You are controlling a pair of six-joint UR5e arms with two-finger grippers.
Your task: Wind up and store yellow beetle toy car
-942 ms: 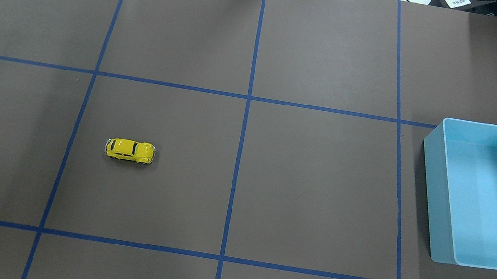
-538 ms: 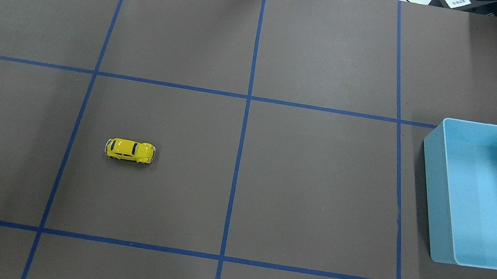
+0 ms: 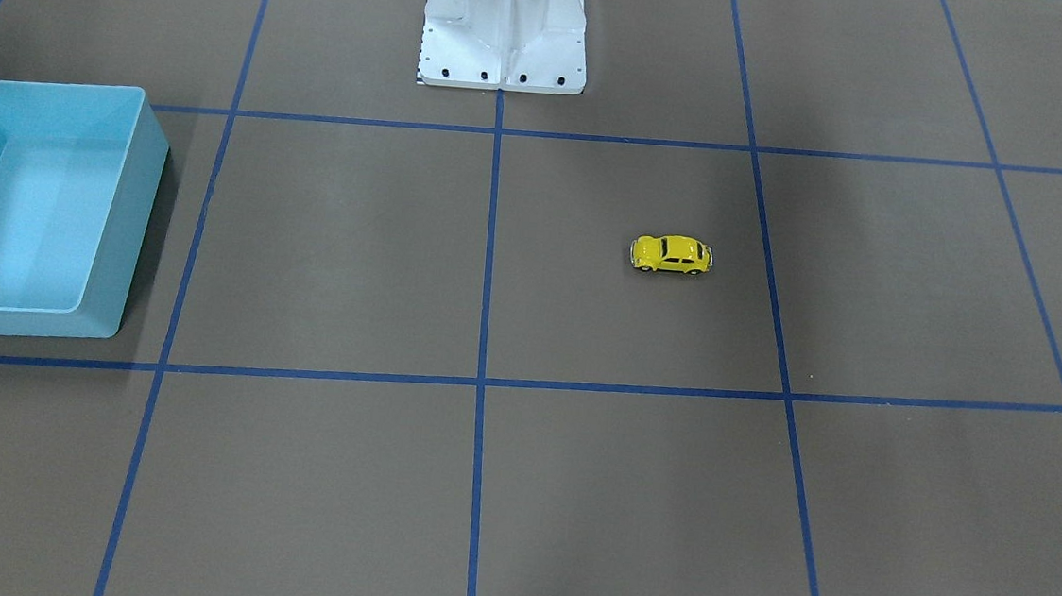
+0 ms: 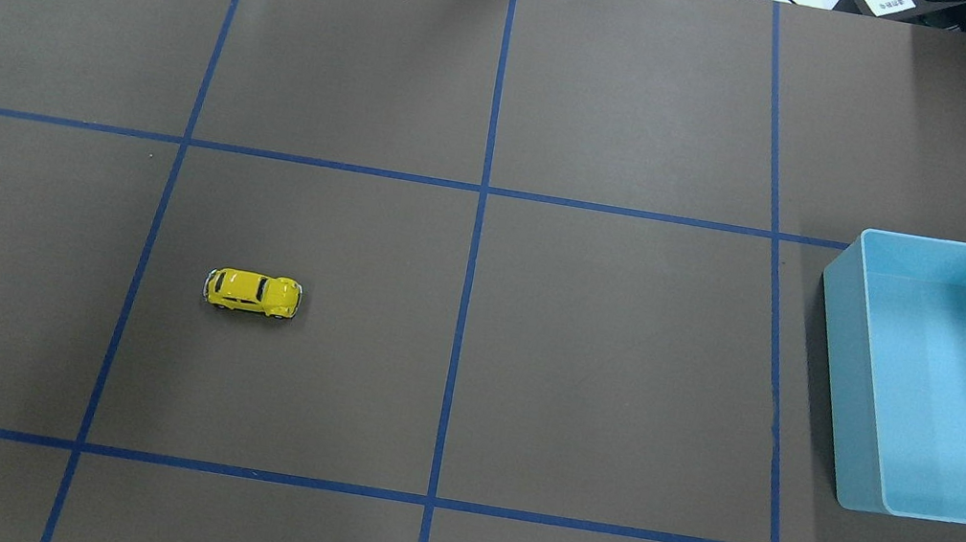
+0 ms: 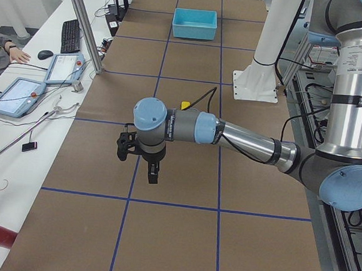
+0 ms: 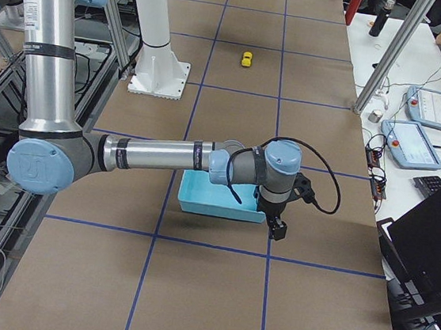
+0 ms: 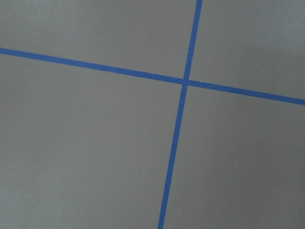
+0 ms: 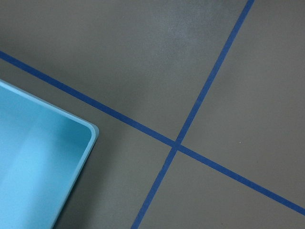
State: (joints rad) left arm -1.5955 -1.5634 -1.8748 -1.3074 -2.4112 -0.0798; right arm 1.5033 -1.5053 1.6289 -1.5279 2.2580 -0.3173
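The yellow beetle toy car (image 4: 252,293) stands on its wheels on the brown table, left of centre in the overhead view, and right of centre in the front-facing view (image 3: 672,253). It also shows small in the side views (image 5: 185,105) (image 6: 247,58). The empty blue bin (image 4: 845,435) sits at the right edge. My left gripper (image 5: 153,171) hangs over the table's left end, well away from the car. My right gripper (image 6: 277,227) hangs just beside the bin (image 6: 200,202). Both show only in the side views, so I cannot tell whether they are open or shut.
Blue tape lines (image 4: 479,212) divide the table into squares. The white robot base (image 3: 505,31) stands at the robot's edge of the table. Operator desks with tablets (image 5: 21,94) and a keyboard lie beyond the far side. The right wrist view shows the bin's corner (image 8: 90,131).
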